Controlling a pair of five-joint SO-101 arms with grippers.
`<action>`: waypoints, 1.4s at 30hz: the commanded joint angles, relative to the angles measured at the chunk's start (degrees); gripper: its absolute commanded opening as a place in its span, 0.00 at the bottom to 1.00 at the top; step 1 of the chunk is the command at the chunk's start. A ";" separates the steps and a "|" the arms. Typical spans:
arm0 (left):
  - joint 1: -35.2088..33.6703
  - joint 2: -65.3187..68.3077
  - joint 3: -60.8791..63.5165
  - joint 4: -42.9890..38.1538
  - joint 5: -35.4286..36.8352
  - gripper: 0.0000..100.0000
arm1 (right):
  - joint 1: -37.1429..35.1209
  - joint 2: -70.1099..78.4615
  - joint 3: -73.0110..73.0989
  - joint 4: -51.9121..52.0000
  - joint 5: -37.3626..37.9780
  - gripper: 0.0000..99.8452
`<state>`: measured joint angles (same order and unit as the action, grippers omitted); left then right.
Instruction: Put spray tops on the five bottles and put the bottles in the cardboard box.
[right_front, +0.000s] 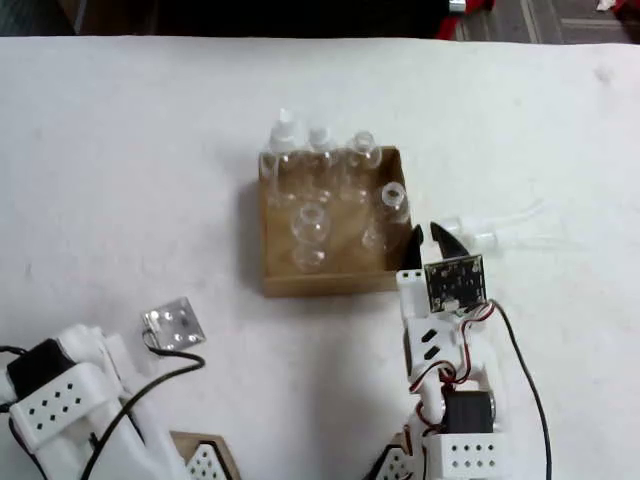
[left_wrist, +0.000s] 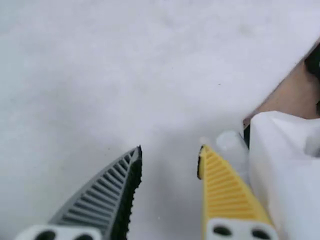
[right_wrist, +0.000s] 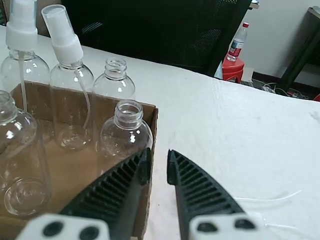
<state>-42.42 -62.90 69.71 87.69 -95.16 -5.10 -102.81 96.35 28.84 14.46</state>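
The left fingers (left_wrist: 107, 195) are spread wide above the bare white bench (left_wrist: 150, 60). The right fingers (right_wrist: 200, 192), slightly parted and holding nothing, sit just beside the cardboard box (right_front: 325, 282), at its right wall. Five bottles (right_front: 311, 225) stand inside it, and two in the back row wear spray tops (right_wrist: 62, 32). Loose tops (right_front: 468, 232) lie on the bench to the right of the box.

White table (right_front: 120, 150) spans the whole high view. The left arm's small shiny square camera board hangs over it, toward the front-left. Corner of a brown board (right_front: 205, 450) pokes in at the front edge. Past the far side of the table: black chair (right_wrist: 165, 30), dark against the room. Further right, red stool (right_wrist: 234, 67) on the floor; drink bottle (right_wrist: 239, 40) with a red cap stands upright on top. Loose cables (right_wrist: 280, 87) trail on the floor near the stool.
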 joint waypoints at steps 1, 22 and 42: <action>0.31 0.66 6.33 -2.64 -0.18 0.19 | -0.40 -0.31 0.44 -0.75 0.62 0.05; -6.11 0.57 10.99 -28.48 -0.62 0.19 | -3.47 -0.31 0.44 1.10 4.92 0.05; 2.07 0.04 -8.70 -13.01 17.14 0.19 | -3.47 -0.31 0.44 1.27 4.92 0.05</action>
<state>-42.86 -61.93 66.90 61.67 -72.40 -8.26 -102.81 96.35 30.07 18.59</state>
